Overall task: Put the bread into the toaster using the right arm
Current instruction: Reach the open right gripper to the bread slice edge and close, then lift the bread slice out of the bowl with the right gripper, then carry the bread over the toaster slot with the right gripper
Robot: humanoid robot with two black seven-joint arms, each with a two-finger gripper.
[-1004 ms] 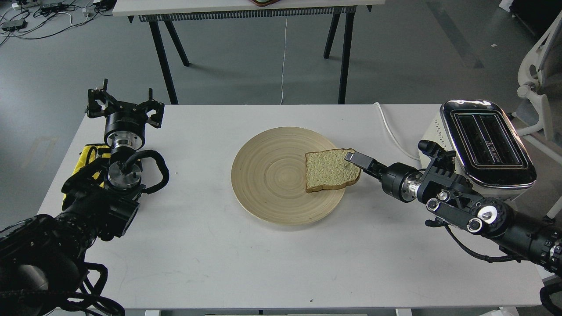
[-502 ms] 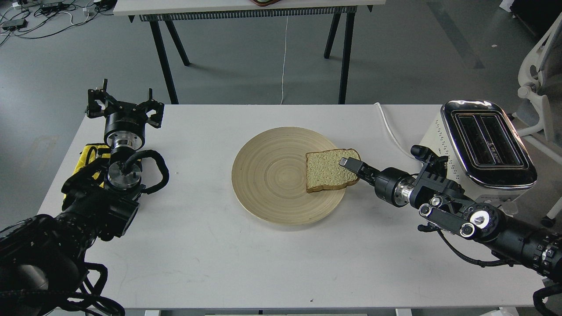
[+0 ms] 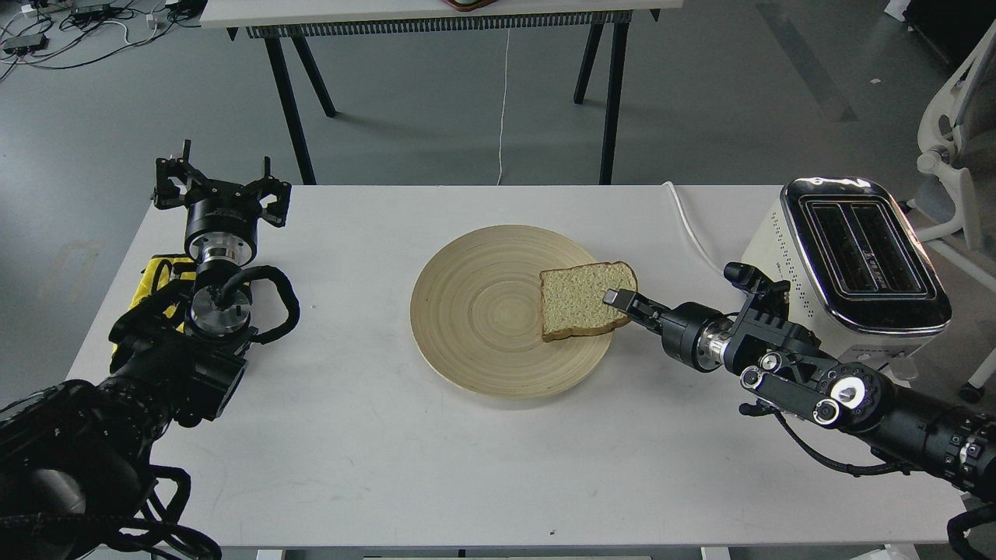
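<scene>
Bright, even overhead light. Soft short shadows on counter (image 3: 373,435) beside plate (image 3: 475,342). Glare on toaster (image 3: 848,264) chrome top. Sharp focus throughout; no visible blur.

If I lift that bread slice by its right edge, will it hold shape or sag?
The bread looks thin and soft, so it may sag from an edge pinch. Probably light. Its crumb could tear if the right gripper squeezes hard. It lies flat on the wooden plate.
</scene>
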